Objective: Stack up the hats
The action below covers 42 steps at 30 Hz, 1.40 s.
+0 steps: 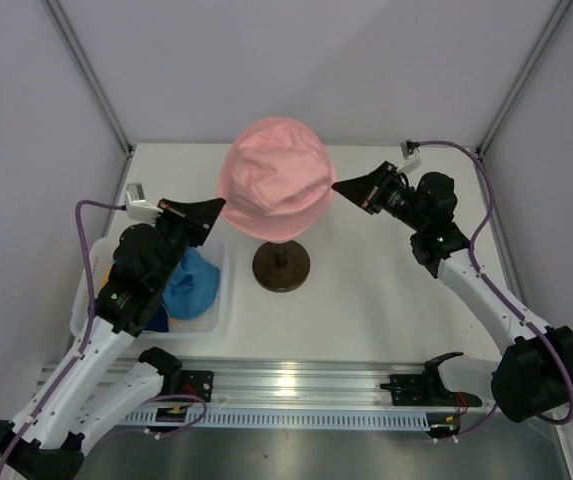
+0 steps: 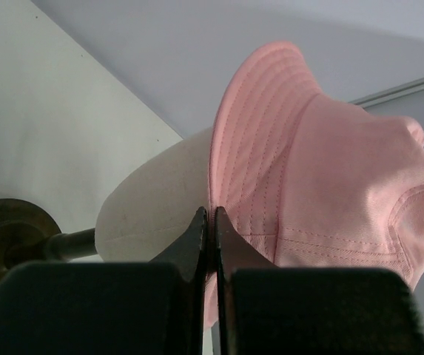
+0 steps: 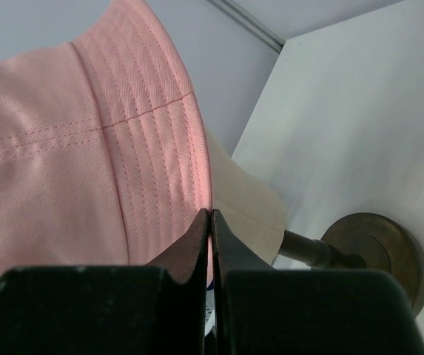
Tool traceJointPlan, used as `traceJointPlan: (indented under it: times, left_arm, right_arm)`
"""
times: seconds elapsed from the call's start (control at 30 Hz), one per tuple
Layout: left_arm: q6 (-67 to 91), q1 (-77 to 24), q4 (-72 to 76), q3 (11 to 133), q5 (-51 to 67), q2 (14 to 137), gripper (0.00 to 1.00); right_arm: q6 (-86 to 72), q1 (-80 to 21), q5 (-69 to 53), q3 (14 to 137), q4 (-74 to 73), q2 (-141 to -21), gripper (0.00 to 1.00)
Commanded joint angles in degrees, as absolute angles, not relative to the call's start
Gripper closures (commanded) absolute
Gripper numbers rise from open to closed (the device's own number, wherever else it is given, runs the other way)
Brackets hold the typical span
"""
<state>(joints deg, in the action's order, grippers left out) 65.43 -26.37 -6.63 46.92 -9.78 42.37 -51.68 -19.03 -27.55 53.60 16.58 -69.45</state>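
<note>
Top external view: the pink hat (image 1: 274, 175) sits on the form (image 1: 281, 265), upper middle. Our left gripper (image 1: 216, 208) and right gripper (image 1: 338, 187) each pinch its brim. We judge the stacking barely begun: the blue hat (image 1: 194, 283) lies in the tray (image 1: 224, 300), left.

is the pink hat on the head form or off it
On. The pink hat covers the head form, visible under its brim in both wrist views; the left gripper and right gripper pinch that brim.
</note>
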Motion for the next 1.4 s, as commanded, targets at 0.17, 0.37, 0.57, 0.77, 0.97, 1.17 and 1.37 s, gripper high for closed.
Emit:
traceJointPlan:
  times: [0.17, 0.37, 0.57, 0.77, 0.97, 1.17, 1.37]
  left_arm:
    - [54.94, -28.30, -15.47, 47.28, -12.40, 37.36, 0.98]
    - [51.95, -32.95, -15.21, 51.06, -10.46, 38.84, 0.97]
    - [50.89, -39.45, -16.52, 52.12, -14.57, 39.29, 0.89]
    - [49.05, -42.10, -16.96, 50.97, -18.80, 36.83, 0.78]
    - [38.89, -42.01, -18.11, 57.72, -29.96, 34.10, 0.46]
    - [26.46, -37.11, -18.01, 69.42, -24.10, 40.42, 0.23]
    - [33.30, -24.20, -22.76, 76.64, -4.96, 50.70, 0.13]
  right_arm:
    - [-42.20, -18.19, -29.35, 58.95, 8.35, -73.82, 1.00]
    - [-38.50, -18.19, -34.44, 71.17, 4.05, -81.55, 1.00]
    - [-36.12, -18.11, -38.84, 84.97, -2.45, -92.36, 1.00]
    - [-34.63, -18.46, -43.06, 96.93, -7.73, -100.36, 1.00]
    - [-31.65, -18.63, -43.41, 99.14, -9.93, -101.34, 1.00]
    - [-28.66, -18.89, -45.88, 102.56, -13.70, -102.74, 1.00]
    - [-26.90, -19.16, -45.53, 102.31, -16.26, -101.87, 1.00]
